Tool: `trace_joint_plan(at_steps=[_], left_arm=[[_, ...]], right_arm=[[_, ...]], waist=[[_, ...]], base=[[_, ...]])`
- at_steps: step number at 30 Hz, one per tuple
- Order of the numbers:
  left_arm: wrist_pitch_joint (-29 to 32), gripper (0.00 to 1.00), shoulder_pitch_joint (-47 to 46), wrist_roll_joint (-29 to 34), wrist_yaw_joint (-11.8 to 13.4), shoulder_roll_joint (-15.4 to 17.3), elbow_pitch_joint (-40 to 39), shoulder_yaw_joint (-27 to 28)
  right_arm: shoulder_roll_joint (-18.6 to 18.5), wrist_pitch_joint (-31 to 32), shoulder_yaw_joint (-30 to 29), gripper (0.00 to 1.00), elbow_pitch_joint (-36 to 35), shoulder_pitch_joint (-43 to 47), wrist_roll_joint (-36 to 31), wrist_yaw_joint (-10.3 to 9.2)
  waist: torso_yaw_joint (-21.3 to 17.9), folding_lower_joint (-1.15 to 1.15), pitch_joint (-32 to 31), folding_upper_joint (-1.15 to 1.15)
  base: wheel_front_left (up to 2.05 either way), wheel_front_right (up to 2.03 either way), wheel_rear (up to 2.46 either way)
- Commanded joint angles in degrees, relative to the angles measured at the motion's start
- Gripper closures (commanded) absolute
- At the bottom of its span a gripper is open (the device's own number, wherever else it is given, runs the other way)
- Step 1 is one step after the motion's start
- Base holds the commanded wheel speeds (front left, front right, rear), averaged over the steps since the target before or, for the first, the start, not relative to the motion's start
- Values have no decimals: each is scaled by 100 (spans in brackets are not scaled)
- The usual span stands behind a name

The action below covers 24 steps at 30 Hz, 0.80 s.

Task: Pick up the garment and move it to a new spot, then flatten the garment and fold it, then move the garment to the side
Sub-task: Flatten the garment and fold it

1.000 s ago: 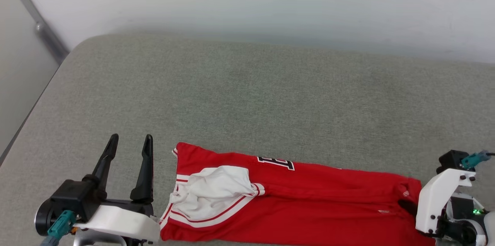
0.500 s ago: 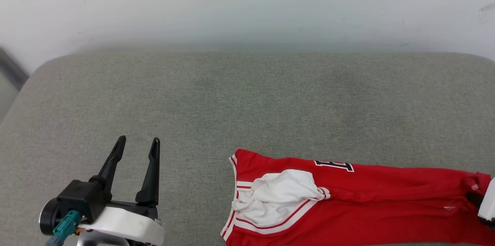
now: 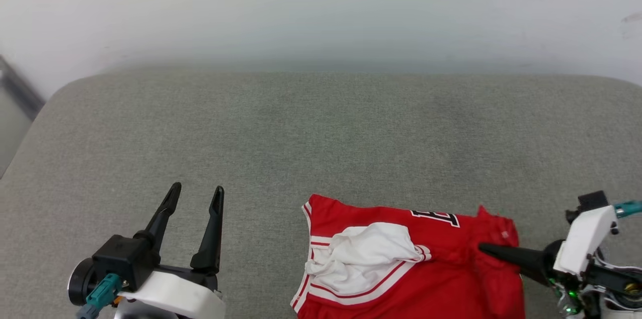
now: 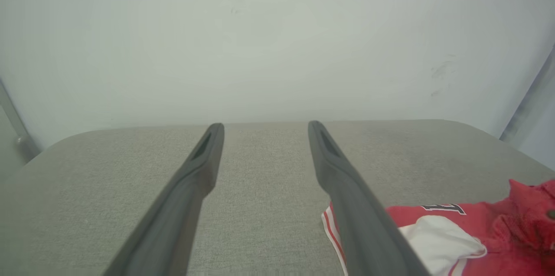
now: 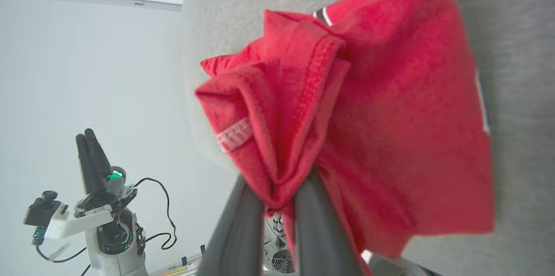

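Currently, a red jersey point(image 3: 441, 279) lies lengthwise along the near edge of a grey padded bench point(image 3: 321, 133), one white sleeve point(image 3: 366, 254) bunched on top. The right hand point(image 3: 489, 250), fingers pinched narrow, grips a gathered fold of the jersey's right end and holds it lifted over the rest. The left hand point(image 3: 197, 188) hovers wide and empty, well apart to the jersey's left. By the look of it, folding is partway done – smoothing the sleeve, finishing the fold and moving the jersey aside are left.

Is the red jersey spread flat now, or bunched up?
Bunched, not flat. The jersey is gathered at one end, pinched in the shut right gripper.
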Motion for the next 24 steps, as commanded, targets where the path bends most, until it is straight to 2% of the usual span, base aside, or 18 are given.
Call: trace_joint_plan(at_steps=[1, 7, 13, 15, 16, 17, 18, 19, 24], left_arm=[[12, 0, -97, 25, -24, -22, 13, -31], [51, 0, -233, 35, -145, -84, 83, -157], [42, 0, -358, 16, -243, -142, 191, -228], [38, 0, -378, 22, -256, -162, 219, -252], [33, 0, -400, 25, -266, -167, 229, -260], [28, 0, -428, 27, -278, -177, 237, -265], [27, 0, -453, 30, -286, -185, 241, -266], [17, 0, -466, 28, -291, -193, 253, -264], [-7, 0, -495, 18, -313, -234, 321, -290]], right_arm=[[17, -84, 193, 100, 121, 74, 265, -2], [20, -639, 1359, 100, 495, 128, 1258, -2], [15, -1511, 2548, 100, 703, -106, 2112, -2], [16, -1865, 2883, 100, 796, -193, 2258, -2], [16, -2049, 3039, 97, 843, -261, 2228, -2], [16, -2210, 3170, 60, 883, -313, 2220, -2], [16, -2378, 3268, 6, 920, -362, 2257, -1], [16, -2522, 3370, 0, 955, -410, 2325, -1], [16, -2911, 3801, 0, 986, -580, 2501, -1]], waist=[[79, 0, -18, 0], [362, 0, 35, 0], [560, 0, 139, 0], [603, 0, 170, 0], [621, 0, 191, 0], [640, 0, 215, 0], [655, 0, 241, 0], [664, 0, 261, 0], [664, 0, 331, 0]], base=[[0, 0, 0], [0, 0, 0], [0, 0, 0], [0, 0, 0], [0, 0, 0], [0, 0, 0], [0, 0, 0], [0, 0, 0], [0, 0, 0]])
